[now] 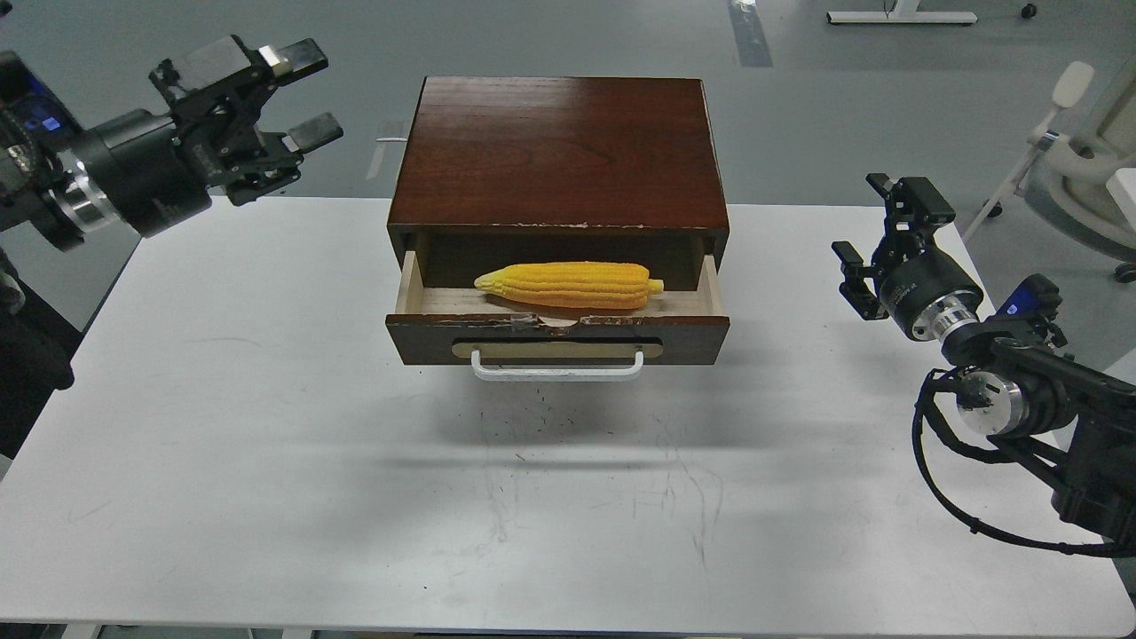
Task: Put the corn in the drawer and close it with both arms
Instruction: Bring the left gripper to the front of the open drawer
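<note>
Two arms, one cabinet, one cob; entry as follows.

Item 1, the corn [568, 284]: yellow, ridged, lying lengthwise on the pale floor of the drawer [557, 340], tapered tip toward the robot's left, touched by neither arm. Placement reads as done.

Item 2, the drawer: dark brown front with a chipped top edge, a white bar handle [556, 366] on a beige oval plate, pulled out from the cabinet [559, 151] and standing open. Closing is judged the step in hand, not yet begun.

Item 3, left gripper [297, 93]: raised at upper left, well apart from the cabinet, fingers spread, holding nothing.

Item 4, right gripper [874, 240]: at the right, above the surface's far right part and well apart from the drawer; fingers appear spread and empty, though seen partly end-on.

Next move, as judged: both arms brought in to the drawer front, one either side of the handle, and pressed squarely toward the cabinet so the front runs in without skewing. The cob sits low and behind the front panel, so it should clear the cabinet's upper edge.

Item 5, the surface [266, 426]: white, rectangular, faintly scuffed and pencil-marked in front of the drawer; it carries the cabinet alone.

Item 6, the room: grey floor [843, 106] beyond; a white stand base at upper right; part of a pale chair [1096, 151] at the right edge.
</note>
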